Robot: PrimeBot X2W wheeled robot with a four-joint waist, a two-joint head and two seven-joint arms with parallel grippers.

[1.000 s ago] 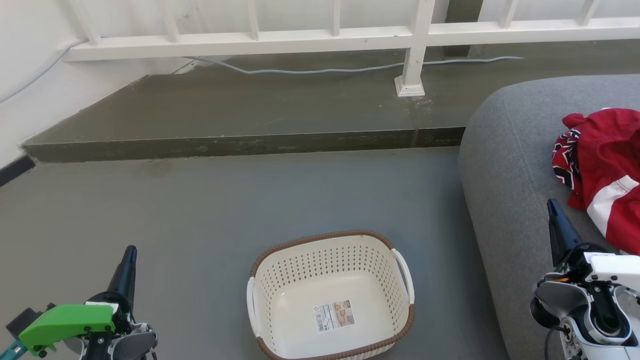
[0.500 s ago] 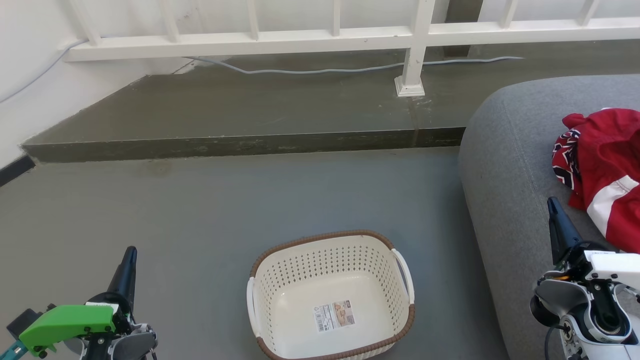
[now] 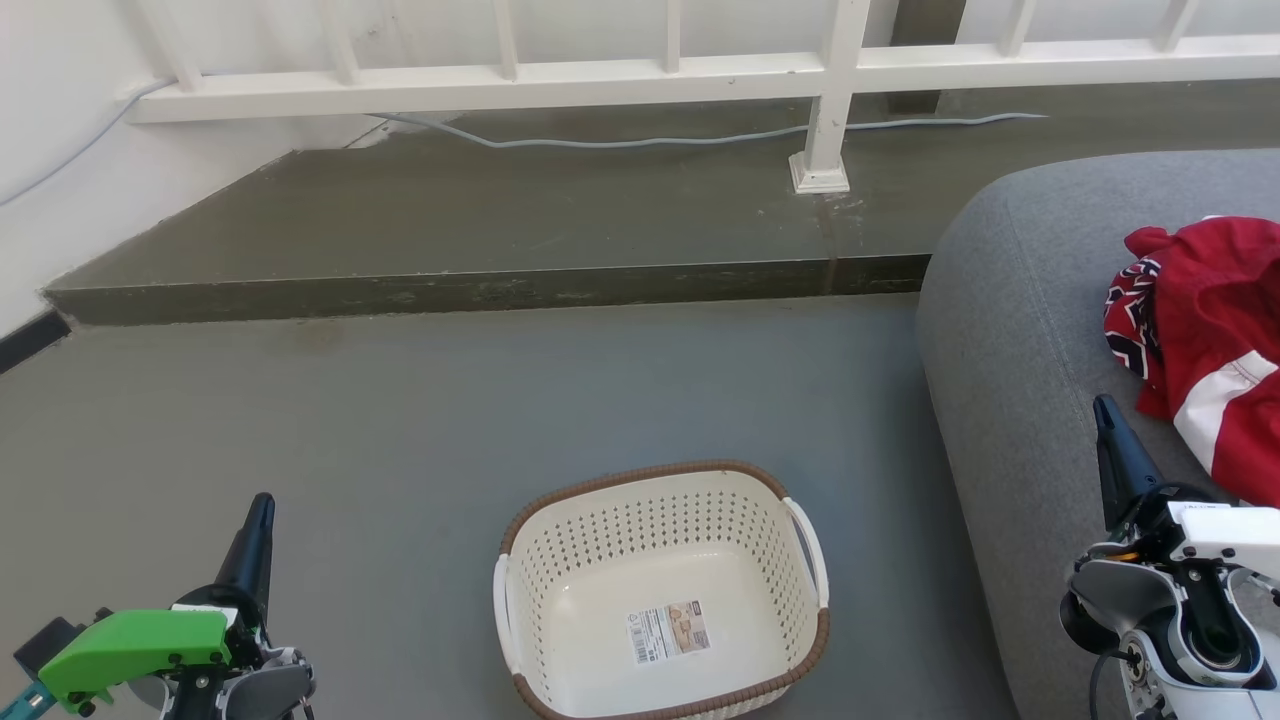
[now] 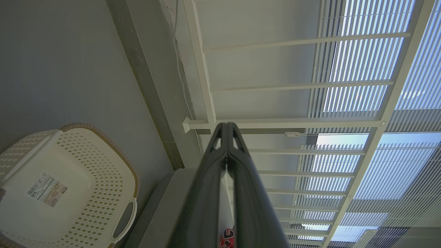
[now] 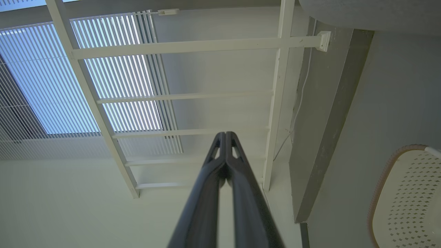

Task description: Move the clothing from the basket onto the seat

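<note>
Head view: the basket (image 3: 640, 472) stands on the floor (image 3: 400, 400), its label (image 3: 668, 631) showing on the bare bottom. The clothing (image 3: 1210, 320) lies on the seat (image 3: 1010, 330). My left gripper (image 3: 260, 510) and right gripper (image 3: 1106, 412) are closed, holding nothing. Left wrist view: my jaws meet, the basket lower left. Right wrist view: jaws pressed together, the basket's rim lower right

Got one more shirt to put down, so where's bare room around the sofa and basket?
The sofa is bare at its rounded left end, between the floor and the red clothing. The basket holds just its label sticker. The floor from basket to step is open. Crowded: the sofa's right side, under the clothing.
</note>
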